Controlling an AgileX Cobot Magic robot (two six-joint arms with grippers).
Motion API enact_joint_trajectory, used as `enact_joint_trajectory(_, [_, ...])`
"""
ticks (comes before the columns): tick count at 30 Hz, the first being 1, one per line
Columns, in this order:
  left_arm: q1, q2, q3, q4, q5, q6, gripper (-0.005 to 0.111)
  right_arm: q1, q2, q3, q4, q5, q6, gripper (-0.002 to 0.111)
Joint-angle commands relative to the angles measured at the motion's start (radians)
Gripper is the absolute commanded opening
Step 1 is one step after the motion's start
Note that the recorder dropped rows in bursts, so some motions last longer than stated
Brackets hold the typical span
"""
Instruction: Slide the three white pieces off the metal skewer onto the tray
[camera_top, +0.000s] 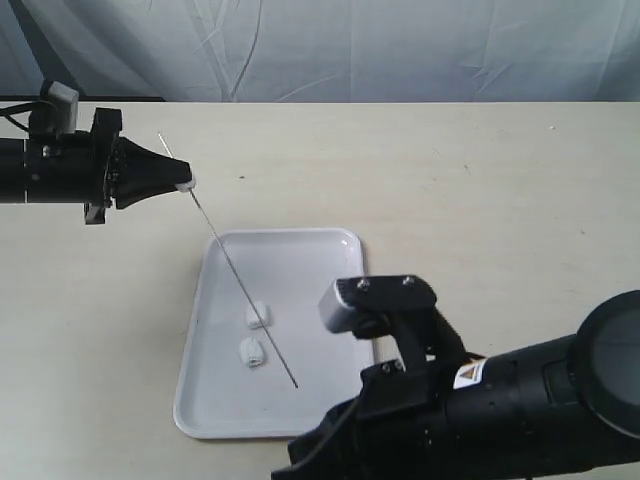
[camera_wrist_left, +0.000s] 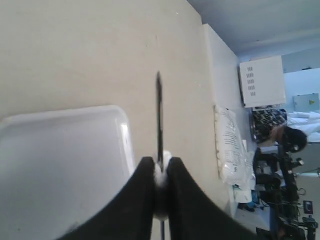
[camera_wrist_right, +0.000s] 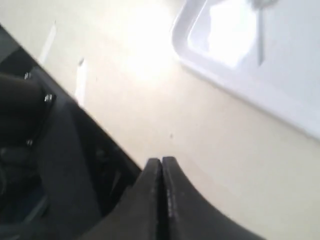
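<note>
My left gripper (camera_top: 183, 182) is shut on one white piece (camera_wrist_left: 161, 172), and the metal skewer (camera_top: 225, 252) runs through that piece. It is held above the table, off the tray's far left corner. From there the skewer slants down across the tray (camera_top: 320, 260), its tip over the tray's near part. Two more white pieces lie on the tray: one (camera_top: 258, 315) touches the skewer's line and the other (camera_top: 252, 352) lies just beside it. I cannot tell whether either is threaded. My right gripper (camera_wrist_right: 161, 161) is shut on nothing, over bare table near a tray corner (camera_wrist_right: 200, 50).
The right arm's black body (camera_top: 480, 400) fills the near right of the exterior view and overlaps the tray's near right corner. A pale curtain (camera_top: 330, 50) hangs behind the beige table (camera_top: 480, 180).
</note>
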Motion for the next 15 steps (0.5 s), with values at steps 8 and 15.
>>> enact_joint_trajectory(8, [-0.018, -0.026, -0.001, 0.164, 0.058, -0.145, 0.000, -0.003, -0.013, -0.032, -0.024, -0.145, -0.009, 0.048])
enact_joint_trajectory(15, [-0.123, -0.052, -0.001, 0.206, 0.058, -0.157, 0.000, -0.003, 0.016, -0.044, -0.022, -0.188, -0.009, 0.045])
